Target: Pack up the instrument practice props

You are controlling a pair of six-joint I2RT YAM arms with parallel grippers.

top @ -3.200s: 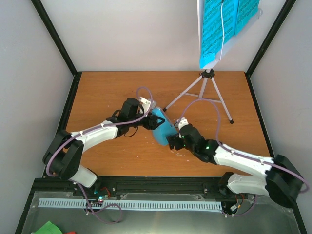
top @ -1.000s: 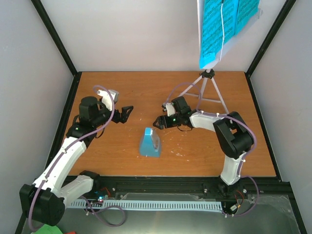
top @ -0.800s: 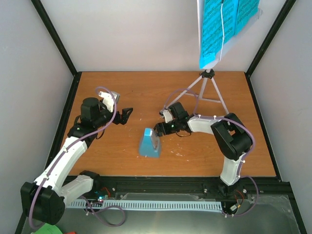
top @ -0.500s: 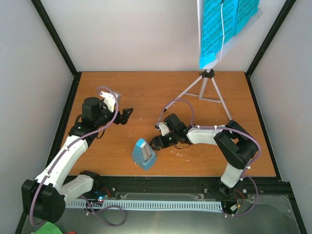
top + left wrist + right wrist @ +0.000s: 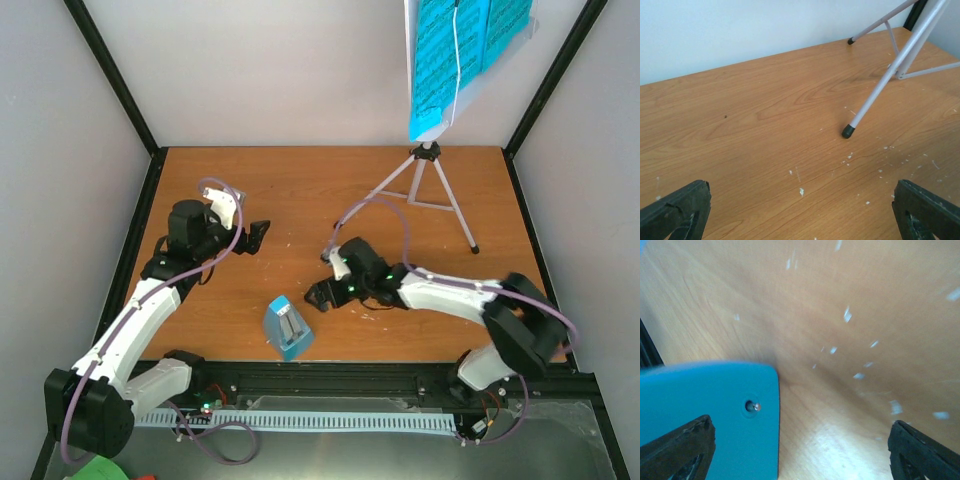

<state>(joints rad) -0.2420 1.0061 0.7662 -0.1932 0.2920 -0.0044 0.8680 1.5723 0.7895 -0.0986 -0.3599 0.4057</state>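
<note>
The light-blue metronome (image 5: 287,327) sits near the table's front edge, its white face showing. My right gripper (image 5: 318,295) is just behind and to the right of it, open. In the right wrist view the metronome's blue side (image 5: 710,420), with a small screw hole, lies by the left finger (image 5: 677,450); whether they touch I cannot tell. My left gripper (image 5: 258,235) hovers open over bare wood at the left. The grey tripod music stand (image 5: 425,185) stands at the back right, and the bright-blue sheet-music pages (image 5: 455,50) rest on its desk.
One stand leg (image 5: 880,85) ends in a black foot (image 5: 847,131) ahead of the left gripper (image 5: 800,215). A black rail (image 5: 340,375) runs along the front edge close to the metronome. Walls and black posts enclose the table's left, back and right sides.
The metronome has slid from the table's middle toward the front edge and turned, with the right gripper following it forward. The left arm has moved up and to the left.
</note>
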